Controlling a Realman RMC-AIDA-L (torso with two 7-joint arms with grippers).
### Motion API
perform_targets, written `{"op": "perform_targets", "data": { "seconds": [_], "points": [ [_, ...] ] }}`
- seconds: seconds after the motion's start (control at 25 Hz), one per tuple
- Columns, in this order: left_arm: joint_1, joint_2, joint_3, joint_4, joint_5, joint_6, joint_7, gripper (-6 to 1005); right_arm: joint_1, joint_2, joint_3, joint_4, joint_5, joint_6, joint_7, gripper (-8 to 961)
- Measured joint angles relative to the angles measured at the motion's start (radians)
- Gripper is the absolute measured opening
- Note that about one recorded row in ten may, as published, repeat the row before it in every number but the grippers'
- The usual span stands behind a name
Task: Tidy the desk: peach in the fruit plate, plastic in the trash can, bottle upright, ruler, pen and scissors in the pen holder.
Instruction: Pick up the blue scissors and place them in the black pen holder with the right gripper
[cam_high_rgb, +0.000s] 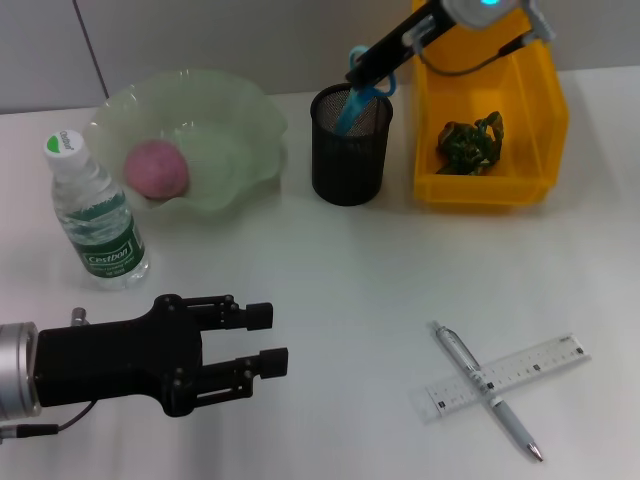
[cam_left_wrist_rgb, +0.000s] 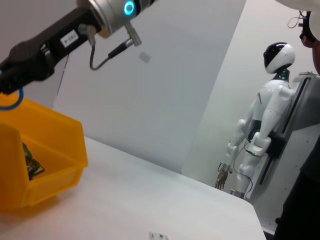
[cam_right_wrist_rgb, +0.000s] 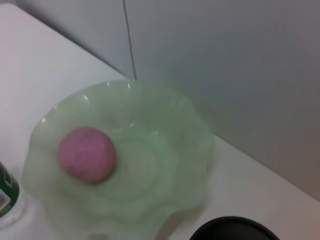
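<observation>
Right hand (cam_high_rgb: 362, 72) clamped on blue scissors (cam_high_rgb: 352, 105), upper centre, lowering into pen holder (cam_high_rgb: 351, 145). Left hand (cam_high_rgb: 262, 340) apart, lower left, idle. Pen (cam_high_rgb: 487, 391) crossing ruler (cam_high_rgb: 506, 376) on tabletop (cam_high_rgb: 330, 300), lower right, pending.

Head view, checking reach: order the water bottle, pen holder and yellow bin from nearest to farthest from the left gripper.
From the left gripper, low at the front left:
1. Water bottle, upright, behind it.
2. Pen holder, centre back.
3. Yellow bin, back right.

robotics lab | white humanoid robot (cam_left_wrist_rgb: 265, 125) by partition wall (cam_left_wrist_rgb: 165, 90) | white bench (cam_high_rgb: 350, 290)
</observation>
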Motion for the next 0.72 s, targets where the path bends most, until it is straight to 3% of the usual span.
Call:
{"op": "perform_targets", "data": {
  "seconds": [0.2,0.4,0.72],
  "points": [
    [-0.004,0.001,-0.005,-0.008,-0.005,0.000,-0.002,569,0.004,0.036,-0.013,0.007,-0.054,0.032,0.003,122],
    [-0.003,0.001,-0.024,-0.008,-0.006,0.005,-0.009,571,0.003,0.044,-0.016,0.002,-0.060,0.053,0.004,126],
    [-0.001,0.002,-0.029,-0.008,-0.006,0.009,-0.009,573,-0.020,0.060,-0.030,-0.031,-0.060,0.083,-0.004,286]
  ]
}}
